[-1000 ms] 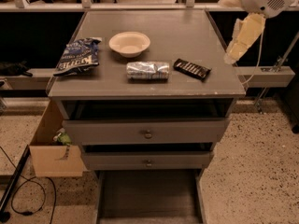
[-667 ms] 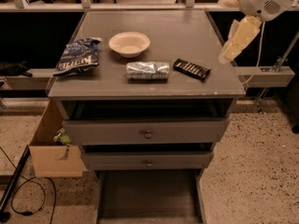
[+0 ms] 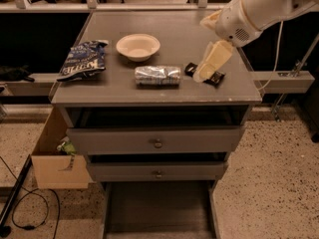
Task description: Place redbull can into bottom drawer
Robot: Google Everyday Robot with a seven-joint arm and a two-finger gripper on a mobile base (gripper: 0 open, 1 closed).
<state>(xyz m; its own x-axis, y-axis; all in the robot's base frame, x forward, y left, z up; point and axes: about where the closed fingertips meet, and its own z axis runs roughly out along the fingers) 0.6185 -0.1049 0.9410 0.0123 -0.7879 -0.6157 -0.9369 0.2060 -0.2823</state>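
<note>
Drawer space comes first at the bottom of the frame: the bottom drawer [image 3: 159, 210] is pulled out, a wide shallow grey tray with a dark flat floor and low sides, open so that something can be lowered straight in. Above it sit two upper drawers [image 3: 157, 142], flat grey fronts with small round knobs. At lower left is a cardboard box [image 3: 52, 166], matte brown.

On the worn grey cabinet top [image 3: 164, 21], the redbull can [image 3: 158, 75] lies on its side near the front edge at centre, a slim, shiny silver-and-blue cylinder that would probably roll if nudged. Just right of it the gripper [image 3: 201, 74], smooth cream plastic tapering to a wedge, hangs tilted down-left over a flat dark candy bar [image 3: 217, 77]. It is near the can but apart from it, likely lining up for a grasp. The gripper is open.

Further back, at left, lie a crinkly blue chip bag [image 3: 82, 59] and a pale round bowl [image 3: 138, 46].
</note>
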